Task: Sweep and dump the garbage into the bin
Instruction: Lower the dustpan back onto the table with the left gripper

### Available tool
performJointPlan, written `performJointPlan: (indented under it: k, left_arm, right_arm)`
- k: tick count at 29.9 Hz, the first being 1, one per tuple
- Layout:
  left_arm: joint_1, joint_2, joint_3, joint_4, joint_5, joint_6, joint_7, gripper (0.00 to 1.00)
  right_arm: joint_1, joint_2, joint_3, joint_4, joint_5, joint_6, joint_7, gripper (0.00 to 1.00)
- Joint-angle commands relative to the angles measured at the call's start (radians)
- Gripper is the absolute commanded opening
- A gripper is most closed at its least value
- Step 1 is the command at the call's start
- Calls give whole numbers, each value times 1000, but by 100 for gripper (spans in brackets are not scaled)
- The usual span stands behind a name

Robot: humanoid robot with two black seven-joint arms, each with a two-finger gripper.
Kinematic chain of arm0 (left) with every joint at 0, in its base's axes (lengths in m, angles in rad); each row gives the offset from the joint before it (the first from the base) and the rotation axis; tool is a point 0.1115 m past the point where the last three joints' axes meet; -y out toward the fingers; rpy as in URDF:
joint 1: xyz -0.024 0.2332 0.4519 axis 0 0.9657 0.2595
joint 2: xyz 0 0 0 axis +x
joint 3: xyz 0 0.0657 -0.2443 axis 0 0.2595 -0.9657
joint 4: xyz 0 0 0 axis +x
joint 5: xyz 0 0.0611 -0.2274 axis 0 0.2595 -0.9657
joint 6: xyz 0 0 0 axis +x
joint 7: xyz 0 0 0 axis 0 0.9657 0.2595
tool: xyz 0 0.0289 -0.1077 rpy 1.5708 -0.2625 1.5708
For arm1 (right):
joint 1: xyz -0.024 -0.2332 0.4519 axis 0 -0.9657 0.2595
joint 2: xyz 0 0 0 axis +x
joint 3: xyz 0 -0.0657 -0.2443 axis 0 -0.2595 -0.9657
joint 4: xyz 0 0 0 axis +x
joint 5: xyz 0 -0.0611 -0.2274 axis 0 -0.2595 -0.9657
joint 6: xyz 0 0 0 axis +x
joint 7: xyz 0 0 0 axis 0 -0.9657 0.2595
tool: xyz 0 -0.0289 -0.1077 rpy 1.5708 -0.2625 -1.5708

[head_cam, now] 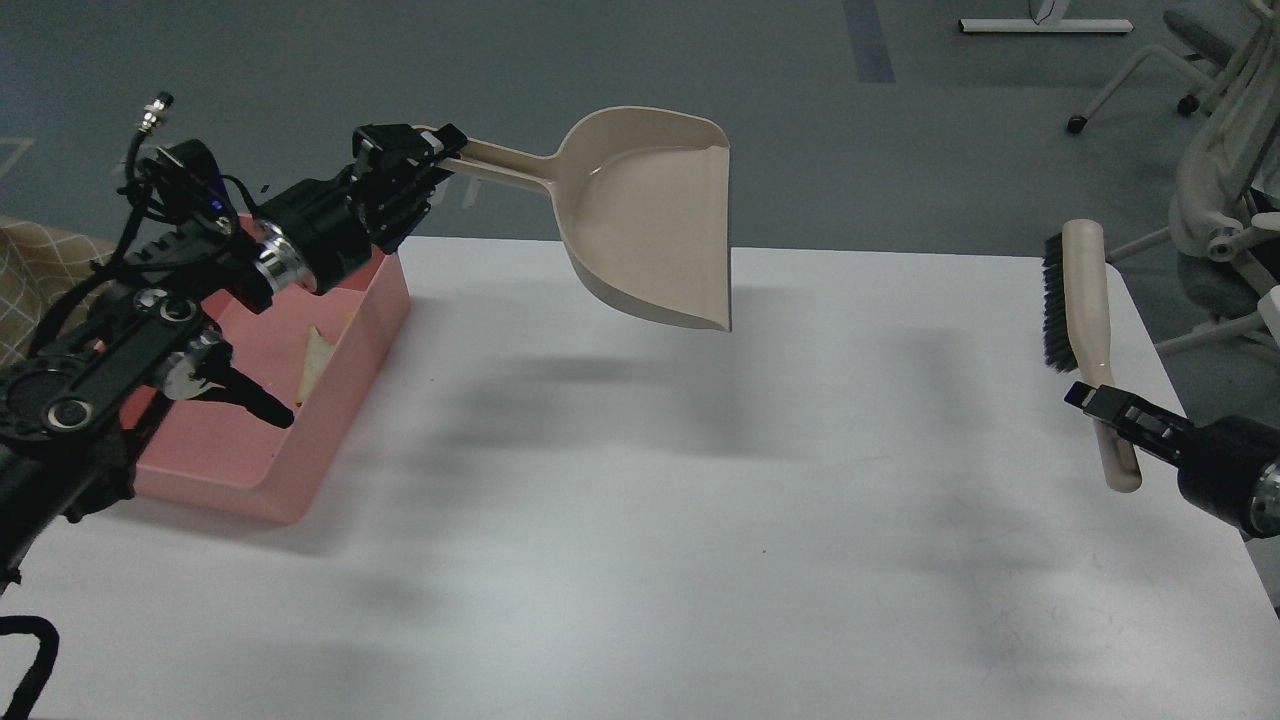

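Observation:
The pink bin [340,400] stands on the white table at the left, partly covered by my left arm. A pale bread-like slice [316,358] lies inside it against the right wall; the yellow sponge chunk is hidden. My left gripper [432,152] is shut on the handle of the beige dustpan [650,215], holding it in the air above the table's middle back, its pan looking empty. My right gripper [1100,405] is shut on the handle of the beige brush [1080,320] with dark bristles, at the table's right edge.
The white table [640,520] stretches in front. A checked cloth [40,270] lies at the far left. Office chairs [1220,180] stand past the table's right side.

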Motion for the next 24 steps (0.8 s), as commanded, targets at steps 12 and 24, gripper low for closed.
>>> performJointPlan:
  k: [12, 24]
  left_arm:
    - [91, -113, 233, 38, -2, 118, -8, 2]
    - [121, -110, 233, 38, -6, 135, -8, 8]
  right_arm:
    - [-111, -3, -17, 49, -8, 0, 4, 0]
    - [-154, -15, -35, 39, -8, 0, 30, 0]
